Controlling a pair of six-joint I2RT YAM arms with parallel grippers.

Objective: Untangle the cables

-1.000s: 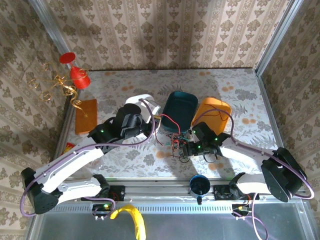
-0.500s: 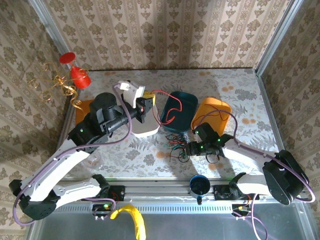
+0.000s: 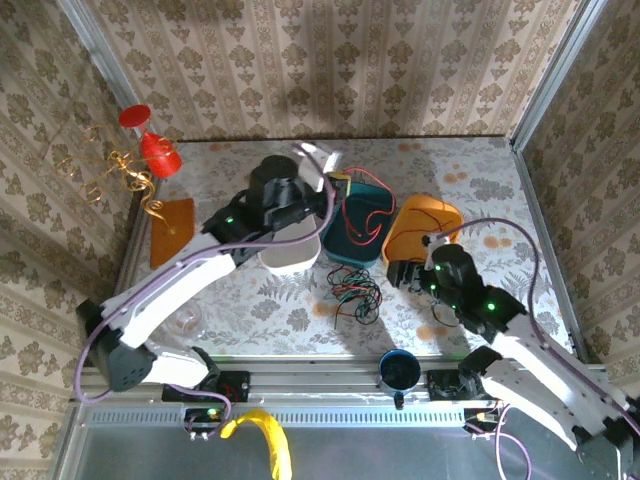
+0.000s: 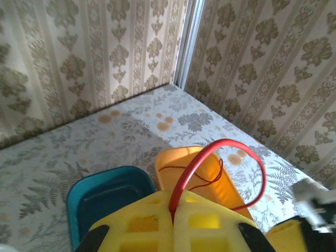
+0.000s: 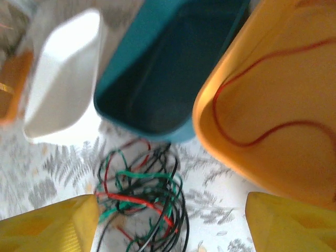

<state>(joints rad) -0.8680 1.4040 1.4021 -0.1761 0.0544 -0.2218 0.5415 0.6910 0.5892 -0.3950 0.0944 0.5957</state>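
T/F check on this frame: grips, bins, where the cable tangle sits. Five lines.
1. The left gripper has its jaws shut on a red cable loop. True.
2. The right gripper holds the cable tangle. False: its jaws are open, off the tangle, holding nothing.
3. A thin red cable lies in the orange bin. True.
4. The tangle lies in the white bin. False: it lies on the table, in front of the teal bin.
5. The teal bin stands between the white and orange bins. True.

White tray (image 5: 63,79), teal bin (image 5: 173,63) and orange bin (image 5: 294,173) side by side on floral table (image 3: 250,310)
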